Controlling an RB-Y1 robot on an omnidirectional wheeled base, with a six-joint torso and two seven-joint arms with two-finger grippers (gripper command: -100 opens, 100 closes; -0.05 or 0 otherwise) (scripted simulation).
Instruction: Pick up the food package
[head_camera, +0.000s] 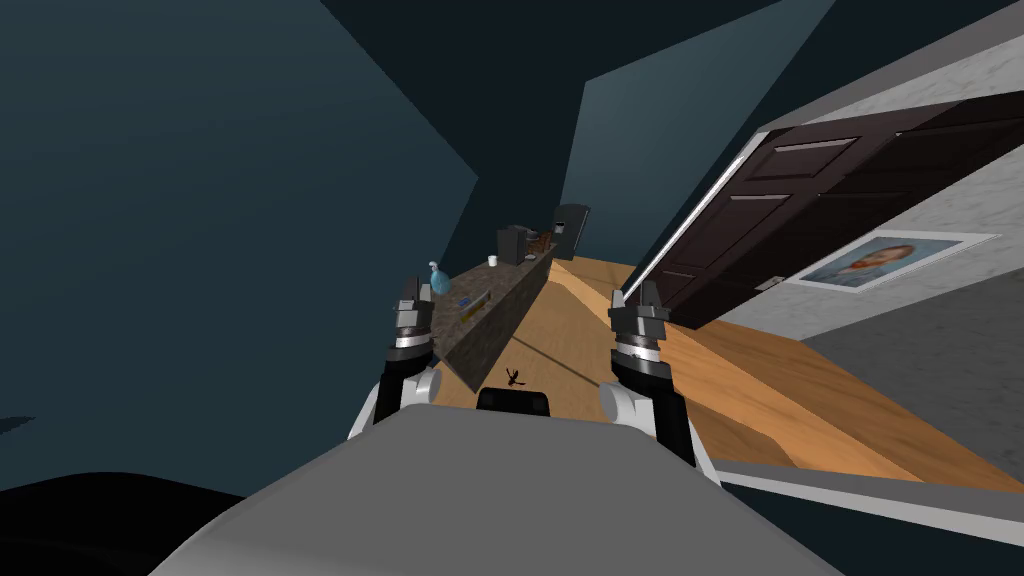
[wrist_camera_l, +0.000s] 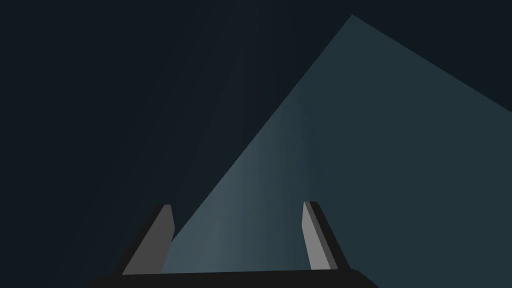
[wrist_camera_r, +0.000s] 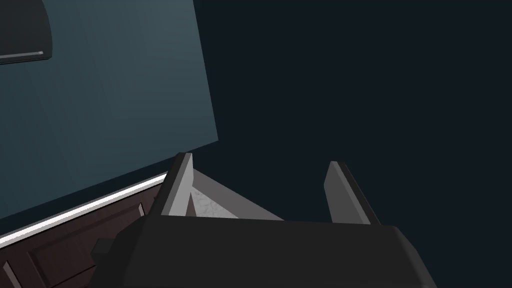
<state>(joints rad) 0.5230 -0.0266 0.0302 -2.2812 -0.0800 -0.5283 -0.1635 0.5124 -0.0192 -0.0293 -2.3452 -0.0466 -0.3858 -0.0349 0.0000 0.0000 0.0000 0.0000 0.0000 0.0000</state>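
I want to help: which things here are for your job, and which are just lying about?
For the job: left end effector, right end effector, both open; counter, its items too small to pick out the package.
Lying about: spray bottle, white cup, portrait, door.

Home kitchen (long counter (head_camera: 492, 312), dark door (head_camera: 790, 205))

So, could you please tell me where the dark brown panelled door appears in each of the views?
Head view: the dark brown panelled door stands at the right, beyond the right hand.
Right wrist view: the door lies beside one finger of that open hand.
Left wrist view: the open left hand points elsewhere.
Shared landmark: the white strip along the door's edge, also seen past the right hand's finger.
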